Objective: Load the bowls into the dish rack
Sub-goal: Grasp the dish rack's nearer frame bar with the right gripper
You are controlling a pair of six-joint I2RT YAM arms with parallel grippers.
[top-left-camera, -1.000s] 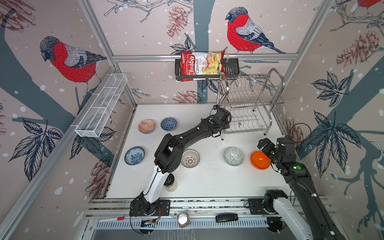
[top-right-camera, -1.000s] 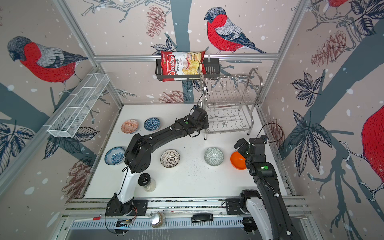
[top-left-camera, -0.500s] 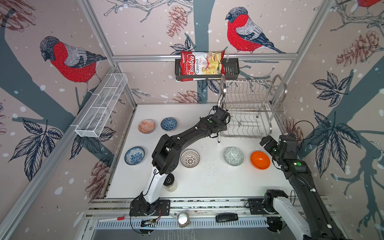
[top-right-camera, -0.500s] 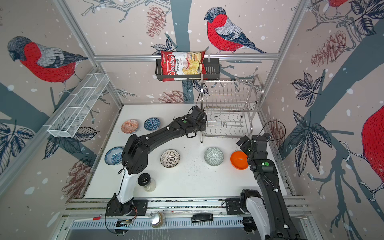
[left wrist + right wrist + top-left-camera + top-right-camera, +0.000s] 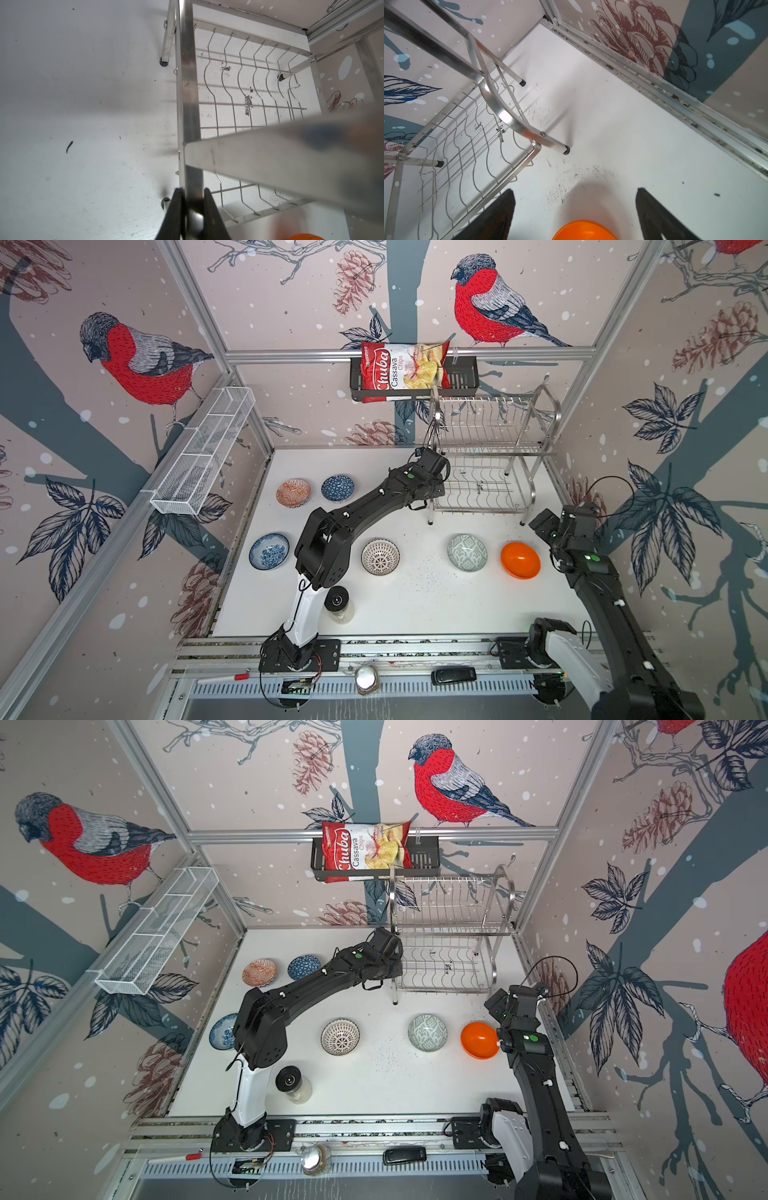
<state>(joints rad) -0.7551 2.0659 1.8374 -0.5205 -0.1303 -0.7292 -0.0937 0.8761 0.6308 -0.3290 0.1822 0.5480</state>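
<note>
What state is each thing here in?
Shiny two-tier steel wire dish rack: upright, both tiers empty.
Left gripper: shut on the dish rack's frame bar.
Right gripper: open, empty.
Plain orange bowl: upright on table, by right gripper.
Red-orange, blue triangle, blue-white floral, black-dotted white, grey-green bowls: upright on table.
Black-lidded jar: upright, closed.

White surface [image 5: 415,610], flat, w/ dark specks under the dish rack [image 5: 494,453] & more in front of it. Rack stands on black-capped legs; can't tell if every foot touches. Everything else placed vs rack, as in both top views:
- grey-green bowl [image 5: 467,552]: in front, near
- orange bowl [image 5: 520,560]: in front of its right legs
- dotted white bowl [image 5: 380,556]: front-left
- blue triangle bowl [image 5: 338,488] & red-orange bowl [image 5: 293,492]: to its left, side by side
- blue-white floral bowl [image 5: 269,551]: further left, fwd
- black-lidded jar [image 5: 337,600]: front-left, farthest fwd, upright

Bowls all mouth-up, each apart from the next.
</note>
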